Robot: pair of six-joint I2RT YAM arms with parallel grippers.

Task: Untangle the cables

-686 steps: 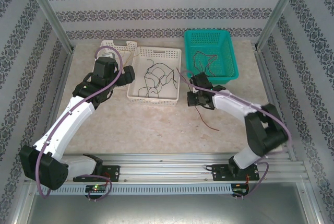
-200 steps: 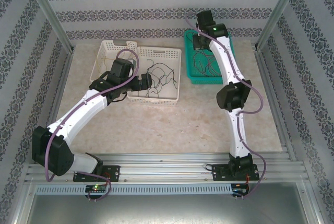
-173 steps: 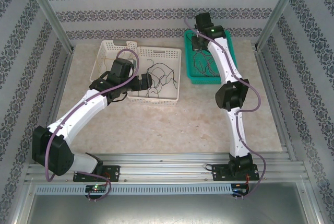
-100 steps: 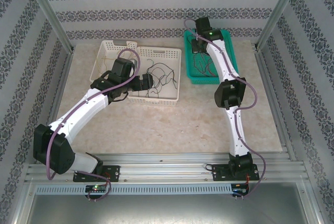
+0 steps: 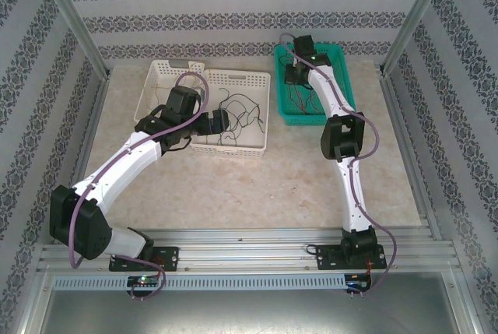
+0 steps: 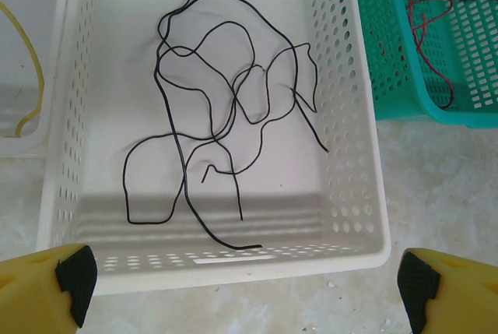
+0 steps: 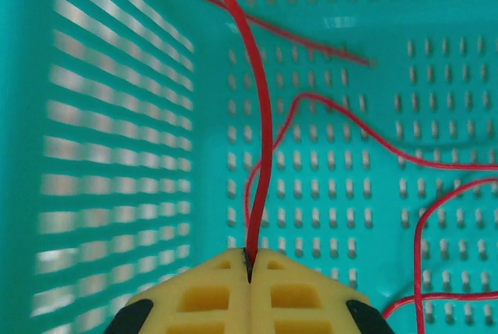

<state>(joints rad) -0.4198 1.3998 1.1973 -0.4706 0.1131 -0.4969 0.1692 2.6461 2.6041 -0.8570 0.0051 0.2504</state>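
While the left jaws gape over black cables (image 6: 226, 108), the right jaws pinch a red cable (image 7: 265, 131)

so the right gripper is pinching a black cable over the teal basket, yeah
No, the right gripper is pinching a red cable, not a black one; the right wrist view shows it. It is over the teal basket, as you said.
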